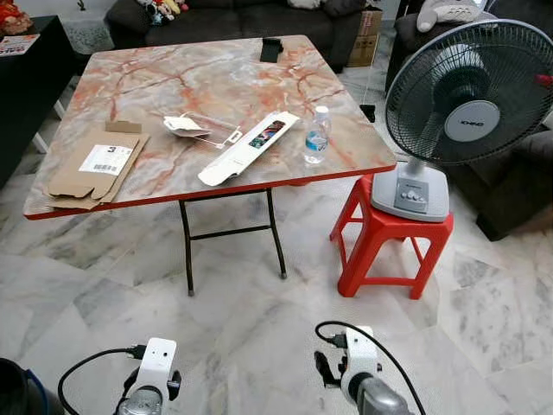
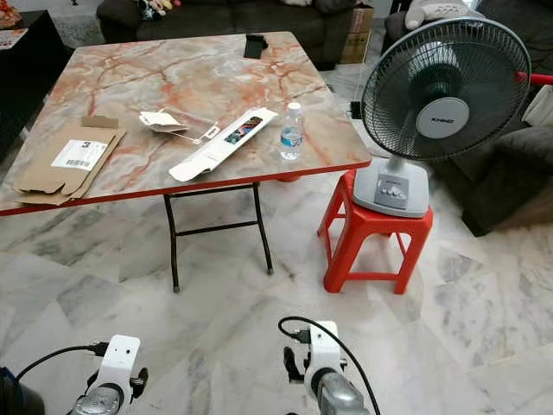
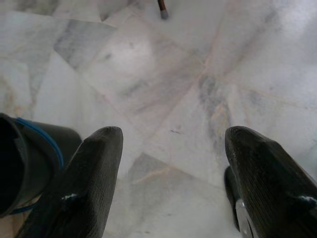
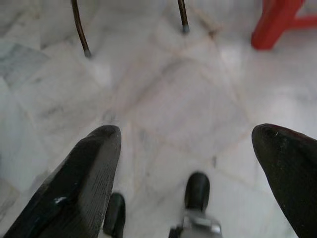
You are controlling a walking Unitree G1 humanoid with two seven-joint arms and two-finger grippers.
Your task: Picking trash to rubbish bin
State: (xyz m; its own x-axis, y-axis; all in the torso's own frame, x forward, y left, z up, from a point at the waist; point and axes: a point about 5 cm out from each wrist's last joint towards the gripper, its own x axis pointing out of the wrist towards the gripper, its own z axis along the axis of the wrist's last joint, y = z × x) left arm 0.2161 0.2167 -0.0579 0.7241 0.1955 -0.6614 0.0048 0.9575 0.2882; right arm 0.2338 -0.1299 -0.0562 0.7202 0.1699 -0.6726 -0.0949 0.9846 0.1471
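My head views are bright and evenly lit, sharp enough to make out the barcode on the flattened cardboard point(image 1: 93, 167), with soft glare on the marble-pattern table point(image 1: 216, 86) and the pale floor point(image 1: 259, 337) and only a faint shadow under the table. Straight lines bow a little toward the edges. Both wrist views are softer: the floor behind the black fingers point(image 3: 84, 188) is blurred, and I see a washed-out bright patch on the tiles point(image 4: 104, 74).
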